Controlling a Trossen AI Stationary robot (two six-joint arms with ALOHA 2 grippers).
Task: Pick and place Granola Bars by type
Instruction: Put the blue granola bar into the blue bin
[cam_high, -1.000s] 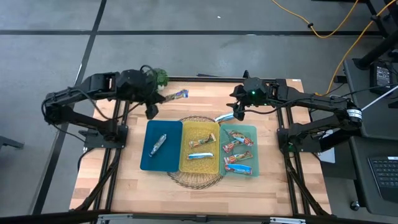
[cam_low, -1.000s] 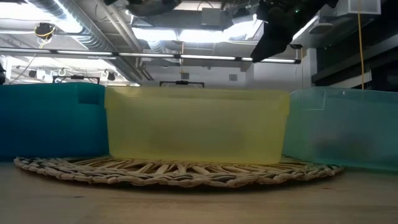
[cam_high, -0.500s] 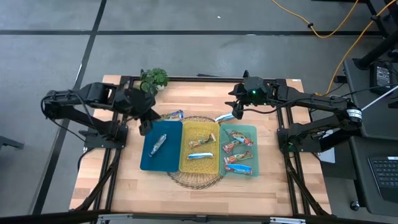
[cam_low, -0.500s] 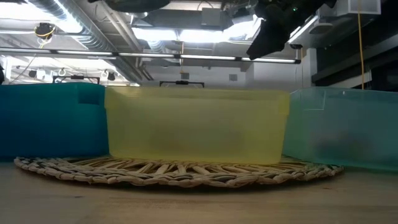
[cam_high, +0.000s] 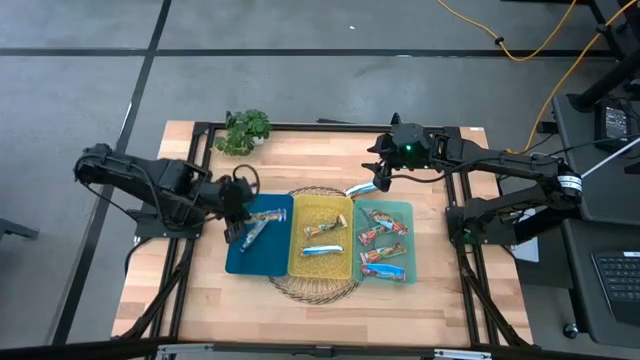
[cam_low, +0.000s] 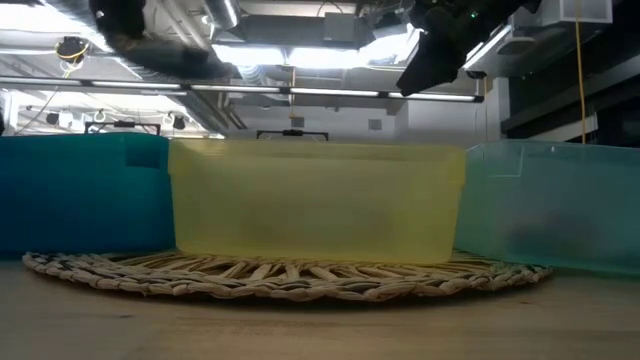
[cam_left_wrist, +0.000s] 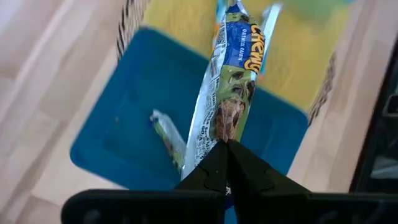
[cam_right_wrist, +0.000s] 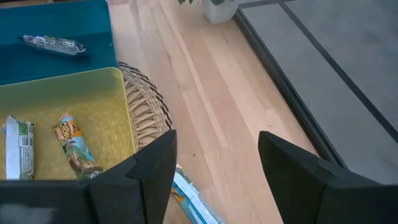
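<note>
My left gripper (cam_high: 243, 218) hangs over the dark blue tray (cam_high: 240, 262), shut on a green-and-blue granola bar (cam_high: 266, 214). A silvery bar (cam_high: 254, 233) lies flat in that tray. The yellow tray (cam_high: 322, 268) holds two bars (cam_high: 322, 230), and the teal tray (cam_high: 404, 210) holds several red-orange ones (cam_high: 383, 238). My right gripper (cam_high: 379, 181) stands open near the far side, above a blue-white bar (cam_high: 360, 188) lying by the mat's far edge. The three trays rest on a wicker mat (cam_high: 315, 290). My left gripper pinches the green-and-blue bar by one end of its wrapper (cam_left_wrist: 222, 132) between its two shut fingers (cam_left_wrist: 208, 171). The fingers slant down from the table's left, along the bar. The bar juts out past them toward the yellow tray, clear above the blue tray.
A small potted plant (cam_high: 246, 129) stands at the table's far left. Bare wood lies along the near edge and on the far side between the plant and my right gripper. In the low view the tray walls (cam_low: 315, 200) fill the middle.
My left gripper has carried the green-and-blue bar from the far side beside the plant toward the near edge and down, and it has turned. The bar now hangs over the blue tray. My right gripper has kept still.
</note>
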